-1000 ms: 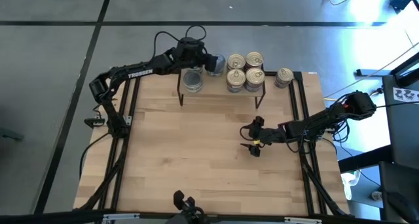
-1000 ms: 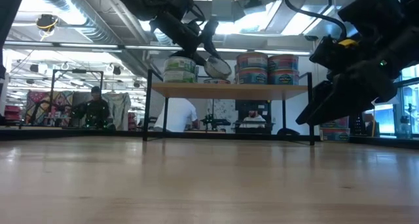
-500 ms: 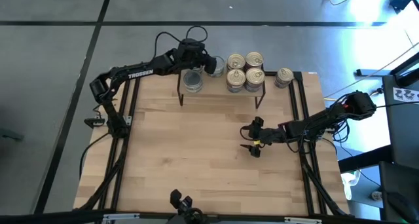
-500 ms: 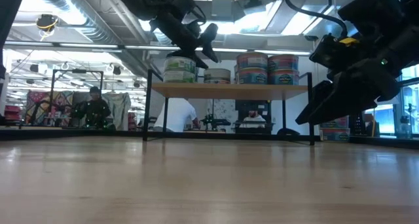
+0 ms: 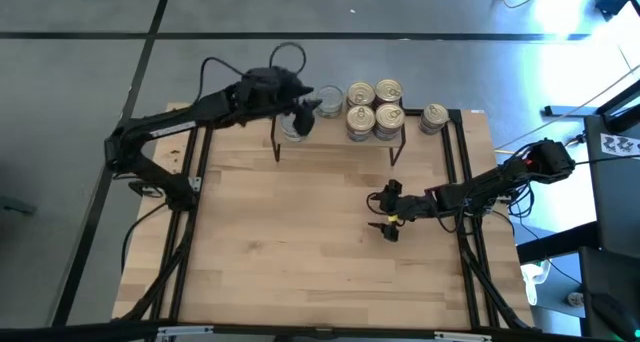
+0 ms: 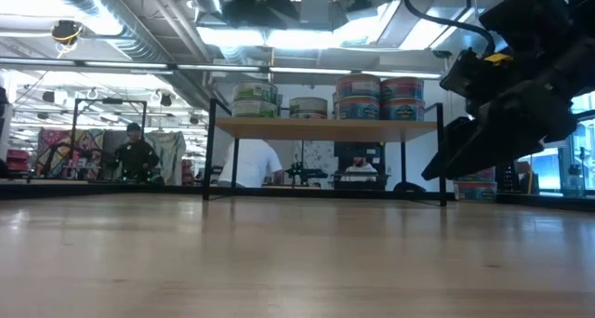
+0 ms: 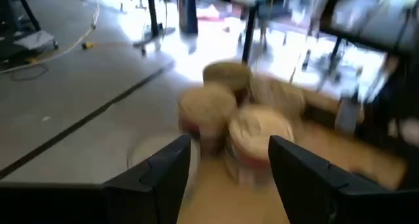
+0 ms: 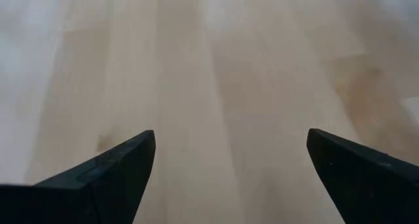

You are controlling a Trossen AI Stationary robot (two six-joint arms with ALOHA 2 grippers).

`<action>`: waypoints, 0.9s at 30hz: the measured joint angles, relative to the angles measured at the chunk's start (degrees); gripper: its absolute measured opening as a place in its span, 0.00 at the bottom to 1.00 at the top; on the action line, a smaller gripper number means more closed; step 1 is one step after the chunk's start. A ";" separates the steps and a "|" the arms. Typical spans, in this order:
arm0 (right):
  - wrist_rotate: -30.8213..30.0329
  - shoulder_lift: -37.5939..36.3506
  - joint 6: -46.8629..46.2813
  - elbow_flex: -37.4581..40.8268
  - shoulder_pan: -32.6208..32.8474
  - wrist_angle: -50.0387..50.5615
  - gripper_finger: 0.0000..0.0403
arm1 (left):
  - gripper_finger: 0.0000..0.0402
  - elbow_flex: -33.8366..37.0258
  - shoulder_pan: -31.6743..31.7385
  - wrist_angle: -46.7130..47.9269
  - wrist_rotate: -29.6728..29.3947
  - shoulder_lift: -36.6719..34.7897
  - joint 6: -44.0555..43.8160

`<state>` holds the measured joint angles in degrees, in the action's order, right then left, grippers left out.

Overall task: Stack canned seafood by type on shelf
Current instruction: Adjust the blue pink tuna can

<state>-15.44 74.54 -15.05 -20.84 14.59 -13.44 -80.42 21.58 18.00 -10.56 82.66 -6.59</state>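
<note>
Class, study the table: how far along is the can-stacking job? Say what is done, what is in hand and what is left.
Done: four gold-lidded cans sit grouped on the shelf, with silver-lidded cans beside them. In hand: nothing. The left gripper is open at the shelf's end, and the right gripper is open above the table. Left: a lone can stands off the shelf.

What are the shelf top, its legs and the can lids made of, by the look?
Shelf top: pale wood, matte, going by colour; grain not discernible. Legs: thin black bars, probably painted metal. Can lids: shiny gold-toned metal with pull rings; two lids look plain silver-grey.
</note>
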 joint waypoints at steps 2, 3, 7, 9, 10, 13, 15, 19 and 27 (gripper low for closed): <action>1.95 -0.03 -0.11 0.00 0.00 0.61 0.98 | 0.51 0.50 -3.40 4.00 -3.02 -1.41 0.81; 2.24 -0.18 -0.81 -0.01 0.01 1.78 0.98 | 0.51 1.34 -5.32 5.01 -4.40 -2.02 0.85; -0.07 -2.11 -5.20 -3.32 0.02 15.48 0.98 | 0.51 7.63 -11.72 5.30 -7.09 -4.71 0.87; -3.00 -3.57 -7.84 -6.00 0.02 25.03 0.98 | 0.51 12.05 -14.17 4.26 -7.30 -5.92 0.72; -4.16 -4.21 -9.23 -7.38 0.02 30.15 0.98 | 0.51 14.61 -15.42 2.98 -7.30 -6.40 0.32; -6.52 -6.16 -13.56 -11.86 0.02 44.08 0.98 | 0.51 22.76 -18.41 -2.52 -7.26 -7.77 -1.13; -7.87 -7.34 -16.54 -14.74 0.02 52.77 0.98 | 0.51 28.12 -19.87 -6.82 -7.24 -8.61 -1.76; -12.90 -9.05 -24.49 -19.56 0.00 68.42 0.98 | 0.51 37.47 -21.69 -14.33 -7.24 -11.21 -2.85; -24.58 -9.64 -41.52 -25.57 -6.24 88.55 0.98 | 0.51 53.22 -24.11 -29.97 -7.20 -17.14 -5.48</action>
<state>-40.02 64.90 -56.57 -46.41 8.35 75.11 -27.21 -2.53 -11.98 -17.76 65.52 -12.07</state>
